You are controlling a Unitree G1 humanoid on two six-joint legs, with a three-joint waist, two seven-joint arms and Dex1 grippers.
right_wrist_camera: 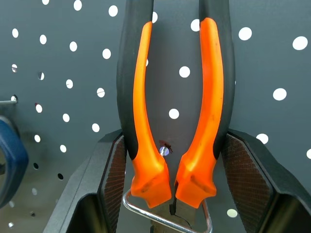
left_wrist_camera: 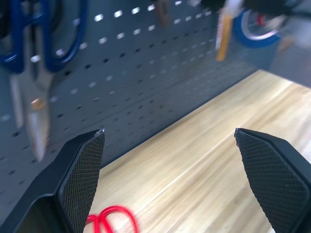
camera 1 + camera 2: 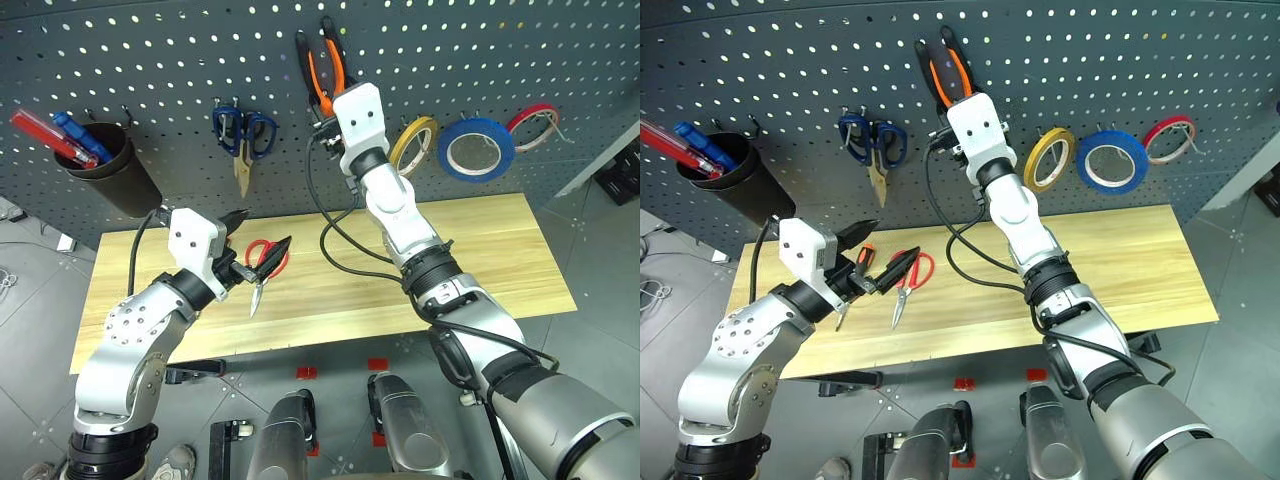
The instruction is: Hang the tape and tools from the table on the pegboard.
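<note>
The right end effector is raised against the pegboard, its two fingers opening around the pliers, one pad beside each orange-and-black handle. The handles point up the board, and a thin wire hook shows at the pliers' pivot, just below the handle ends.

The left end effector hovers well above the counter near its left end, fingers spread wide apart and holding nothing. The red scissors lie flat on the wood just beside and partly under those fingertips, blades pointing toward the front edge. The screwdriver's orange-and-black handle lies close by, between the fingers in the right eye view.

The blue tape already hangs on the pegboard to the right of the raised arm, between a yellow tape ring and a red-and-white tape ring. Blue-handled scissors hang further left, beside a black cup
</note>
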